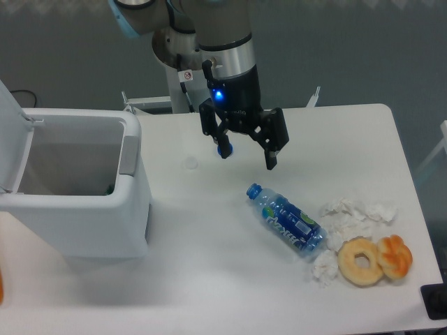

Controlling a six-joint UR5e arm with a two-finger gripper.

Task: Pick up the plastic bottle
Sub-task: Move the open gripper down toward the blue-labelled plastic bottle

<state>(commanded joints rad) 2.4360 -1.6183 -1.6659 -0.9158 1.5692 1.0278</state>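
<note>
White laminate covers the tabletop (209,265), and on it the plastic bottle (286,218) lies on its side, right of centre. Its blue screw cap (253,190) points up and to the left, toward the arm, while its clear base points down and to the right, close to a patch of crumpled white tissues (357,211). The blue label with green-white marks wraps its middle.

The claw (247,158) hangs above the tabletop, up and to the left of the bottle's cap, apart from it. Its two black fingers are spread wide with nothing between them. A blue light glows on the wrist above.

Just past the bottle's base lie a pale ring doughnut (361,261) and, touching it on the right, an orange-glazed pastry (396,256). More crumpled tissue (325,266) sits just left of the doughnut.

A white bin (84,188) with its lid raised stands on the left side of the tabletop, well apart from the bottle. A small faint round disc (191,163) rests on the surface between the bin and the claw.
</note>
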